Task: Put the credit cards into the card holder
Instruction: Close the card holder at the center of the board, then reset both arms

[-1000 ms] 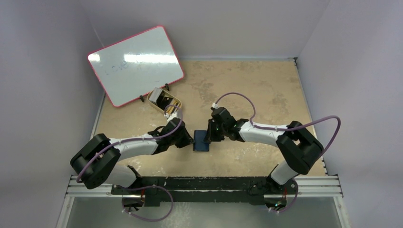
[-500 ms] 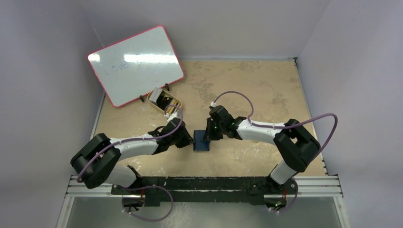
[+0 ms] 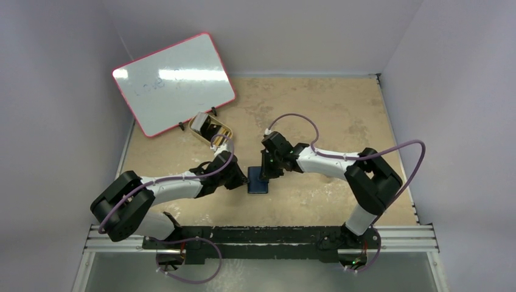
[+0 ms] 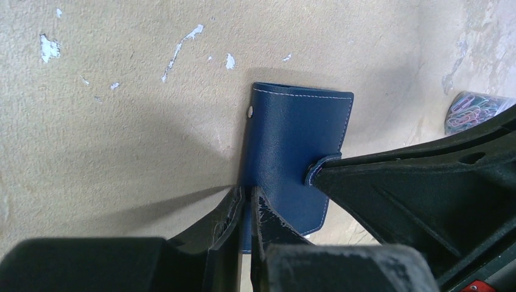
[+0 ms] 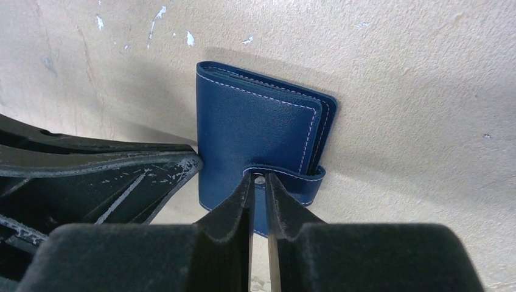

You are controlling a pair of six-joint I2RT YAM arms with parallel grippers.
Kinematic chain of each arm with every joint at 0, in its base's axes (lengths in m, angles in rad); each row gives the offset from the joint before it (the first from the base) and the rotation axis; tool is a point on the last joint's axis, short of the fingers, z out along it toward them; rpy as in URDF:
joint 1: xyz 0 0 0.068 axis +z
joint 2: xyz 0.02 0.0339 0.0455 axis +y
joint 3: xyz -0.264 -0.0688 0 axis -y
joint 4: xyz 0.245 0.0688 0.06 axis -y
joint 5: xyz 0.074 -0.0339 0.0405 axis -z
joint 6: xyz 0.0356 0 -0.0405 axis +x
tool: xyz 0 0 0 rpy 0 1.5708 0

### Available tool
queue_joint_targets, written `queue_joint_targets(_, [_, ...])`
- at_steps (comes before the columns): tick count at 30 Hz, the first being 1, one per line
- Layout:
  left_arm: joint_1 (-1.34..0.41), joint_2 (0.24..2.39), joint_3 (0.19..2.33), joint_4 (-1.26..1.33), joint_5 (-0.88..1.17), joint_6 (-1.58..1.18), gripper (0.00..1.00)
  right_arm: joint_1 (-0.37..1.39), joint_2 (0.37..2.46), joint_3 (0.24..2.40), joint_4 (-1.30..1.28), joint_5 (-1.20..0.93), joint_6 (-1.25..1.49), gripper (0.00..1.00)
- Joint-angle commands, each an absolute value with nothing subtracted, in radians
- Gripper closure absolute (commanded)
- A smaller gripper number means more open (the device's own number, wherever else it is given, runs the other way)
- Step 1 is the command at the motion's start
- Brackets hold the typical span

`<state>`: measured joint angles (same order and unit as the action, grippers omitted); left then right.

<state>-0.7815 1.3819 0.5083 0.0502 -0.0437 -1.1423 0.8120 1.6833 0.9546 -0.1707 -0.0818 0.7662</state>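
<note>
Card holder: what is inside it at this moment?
Nothing inside shows. The card holder lies folded shut, its tab wrapped over the edge, so the pockets and any cards are covered.

— Lying where?
— On the speckled tabletop (image 4: 91,121), folded shut: navy card holder (image 4: 292,140), white stitching along the edge.
— Gripped?
— Pinched at the near left edge by the left gripper (image 4: 246,198), jaws almost together. Touched at the strap tab (image 4: 317,167) by the right gripper (image 4: 325,177), from the right.
— Else?
— Coloured paper clips (image 4: 468,112), far right.

Navy card holder (image 5: 255,128) lies flat, folded shut, tab across front.
</note>
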Motion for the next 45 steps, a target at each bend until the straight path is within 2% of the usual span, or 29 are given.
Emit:
queue_joint_targets(1, [-0.797,1.355,0.503,0.117,-0.035,-1.142,0.94,0.851,1.805,0.994,-0.309,0.056,0.727,0.86])
queue_joint_targets(10, [-0.797,1.206,0.507,-0.01,-0.154,-1.108,0.92,0.883,1.888,1.043,-0.392,0.133,0.743,0.87])
queue_joint_targets(15, [-0.797,1.086,0.528,-0.106,-0.24,-1.069,0.88,0.883,1.873,1.057,-0.417,0.145,0.775,0.88])
queue_joint_targets(20, [-0.798,0.989,0.563,-0.208,-0.338,-1.026,0.78,0.881,1.808,1.09,-0.379,0.185,0.75,0.86])
queue_joint_targets(23, [-0.797,0.923,0.592,-0.285,-0.407,-1.004,0.67,0.878,1.747,1.136,-0.33,0.193,0.723,0.82])
queue_joint_targets(27, [-0.797,0.831,0.684,-0.411,-0.509,-0.953,0.49,0.878,1.581,1.14,-0.245,0.243,0.712,0.7])
queue_joint_targets(31, [-0.797,0.788,0.809,-0.508,-0.579,-0.878,0.43,0.879,1.405,1.135,-0.225,0.365,0.691,0.59])
queue_joint_targets(37, [-0.798,0.777,0.995,-0.598,-0.59,-0.804,0.37,0.878,1.164,1.127,-0.233,0.513,0.641,0.24])
queue_joint_targets(39, [-0.798,0.774,1.05,-0.617,-0.593,-0.784,0.36,0.878,1.109,1.137,-0.255,0.545,0.633,0.06])
queue_joint_targets(40, [-0.797,0.775,1.076,-0.63,-0.592,-0.776,0.35,0.879,1.087,1.143,-0.264,0.555,0.627,0.01])
queue_joint_targets(45, [-0.798,0.754,1.161,-0.634,-0.567,-0.732,0.33,0.878,1.009,1.151,-0.3,0.554,0.618,0.01])
